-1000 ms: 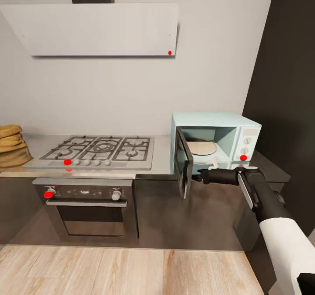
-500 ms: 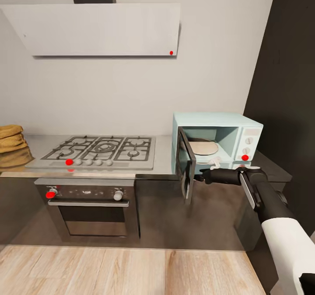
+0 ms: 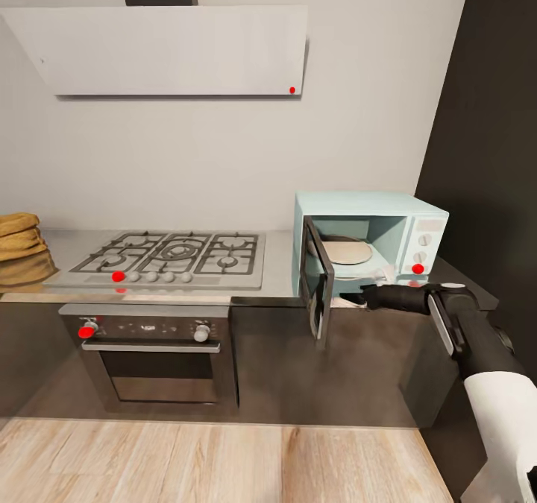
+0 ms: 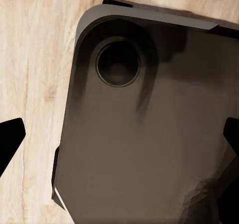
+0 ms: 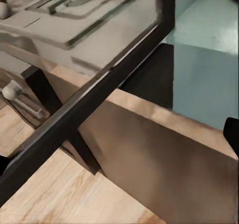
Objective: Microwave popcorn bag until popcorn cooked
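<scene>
The mint-blue microwave stands at the right end of the grey countertop. Its dark glass door hangs open and the turntable inside is bare. My right gripper hovers open just in front of the cavity, right of the door's edge, holding nothing. In the right wrist view the door runs diagonally past the right gripper. At the far left edge sits a tan-brown crumpled sack, the popcorn bag, partly cut off. My left gripper is open over the robot's dark base.
A gas hob with grey grates lies between bag and microwave, with a built-in oven beneath it and a hood above. A tall dark panel closes off the right side. Wooden floor runs along the cabinets.
My right arm has drawn back to the right, away from the door's edge. The door stays open at about the same angle. The view shifted slightly early on.
</scene>
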{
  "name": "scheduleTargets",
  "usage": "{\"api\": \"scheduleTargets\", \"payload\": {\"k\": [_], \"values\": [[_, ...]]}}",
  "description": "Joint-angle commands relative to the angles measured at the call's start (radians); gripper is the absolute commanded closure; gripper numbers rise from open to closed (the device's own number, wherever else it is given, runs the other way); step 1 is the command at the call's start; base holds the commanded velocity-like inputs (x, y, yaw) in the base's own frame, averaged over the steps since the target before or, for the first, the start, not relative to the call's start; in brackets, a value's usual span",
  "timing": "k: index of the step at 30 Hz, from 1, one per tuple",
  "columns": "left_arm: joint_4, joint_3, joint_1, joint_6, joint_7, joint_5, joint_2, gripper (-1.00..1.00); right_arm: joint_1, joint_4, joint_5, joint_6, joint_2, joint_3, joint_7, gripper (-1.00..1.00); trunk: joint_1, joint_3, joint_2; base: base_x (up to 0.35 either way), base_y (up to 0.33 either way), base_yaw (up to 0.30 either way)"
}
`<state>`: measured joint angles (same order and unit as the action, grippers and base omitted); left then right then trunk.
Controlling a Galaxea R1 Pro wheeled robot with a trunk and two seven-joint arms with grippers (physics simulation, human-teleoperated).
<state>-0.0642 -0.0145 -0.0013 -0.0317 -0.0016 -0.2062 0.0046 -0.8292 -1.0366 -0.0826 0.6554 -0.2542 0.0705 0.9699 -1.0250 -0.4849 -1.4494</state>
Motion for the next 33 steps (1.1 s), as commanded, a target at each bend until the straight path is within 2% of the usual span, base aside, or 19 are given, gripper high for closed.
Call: {"api": "scheduleTargets", "payload": {"k": [1,2,5,15,18,19,20,22,25,29,30,32,33], "values": [[0.0,-0.001,0.0,-0.002,0.0,-0.005,0.0,-1.0,-0.001,-0.001,-0.009,0.005,0.0,0.011,0.009,-1.0,0.0,-0.001,-0.001,0.0,0.0,0.0],[0.0,-0.001,0.0,-0.002,0.0,-0.005,0.0,-1.0,-0.001,-0.002,-0.01,0.005,-0.002,0.033,0.01,-1.0,0.0,-0.001,-0.001,0.0,0.0,0.0],[0.0,-0.001,0.0,-0.002,0.0,-0.005,0.0,-1.0,-0.001,-0.002,-0.011,0.008,-0.003,0.059,0.01,-1.0,0.0,-0.001,-0.001,0.0,0.0,0.0],[0.0,-0.001,0.0,-0.002,0.0,-0.005,0.0,-1.0,0.0,-0.002,-0.011,0.011,-0.002,0.063,-0.009,-1.0,0.0,-0.001,-0.001,0.0,0.0,0.0],[0.0,-0.001,0.0,-0.002,0.0,-0.005,0.0,-1.0,0.0,0.024,-0.017,0.008,-0.002,0.063,-0.047,-1.0,0.0,-0.001,-0.001,0.0,0.0,0.0],[0.0,-0.001,0.0,-0.002,0.0,-0.005,0.0,-1.0,0.0,0.052,-0.025,0.006,-0.001,0.063,-0.07,-1.0,0.0,-0.001,-0.001,0.0,0.0,0.0],[0.0,-0.001,0.0,-0.002,0.0,-0.005,0.0,-1.0,0.0,0.131,-0.037,0.004,-0.001,0.063,-0.128,-1.0,0.0,-0.001,-0.001,0.0,0.0,0.0],[0.0,-0.001,0.0,-0.002,0.0,-0.005,0.001,-1.0,0.0,0.216,-0.046,0.003,0.0,0.062,-0.189,-1.0,0.0,-0.001,-0.001,0.0,0.0,0.0],[0.0,-0.001,0.0,-0.002,0.0,-0.005,0.001,-1.0,0.0,0.309,-0.052,0.002,-0.003,0.062,-0.229,-1.0,0.0,-0.001,-0.001,0.0,0.0,0.0],[0.0,-0.001,0.0,-0.002,0.0,-0.006,0.001,-1.0,0.0,0.428,-0.123,-0.012,-0.006,0.062,-0.249,-1.0,0.0,-0.001,-0.001,0.0,0.0,0.0],[0.0,-0.001,0.0,-0.002,0.0,-0.006,0.001,-1.0,-0.001,0.486,-0.154,-0.045,-0.006,0.062,-0.258,-1.0,0.0,-0.001,-0.001,0.0,0.0,0.0],[0.0,-0.001,0.0,-0.002,0.0,-0.007,0.001,-1.0,0.0,0.589,-0.176,-0.123,-0.006,0.061,-0.281,-1.0,0.0,-0.001,-0.001,0.0,0.0,0.0],[0.0,-0.001,0.0,-0.002,0.0,-0.007,0.001,-1.0,0.0,0.679,-0.184,-0.189,-0.006,0.061,-0.312,-1.0,0.0,-0.001,-0.001,0.0,0.0,0.0]]}}
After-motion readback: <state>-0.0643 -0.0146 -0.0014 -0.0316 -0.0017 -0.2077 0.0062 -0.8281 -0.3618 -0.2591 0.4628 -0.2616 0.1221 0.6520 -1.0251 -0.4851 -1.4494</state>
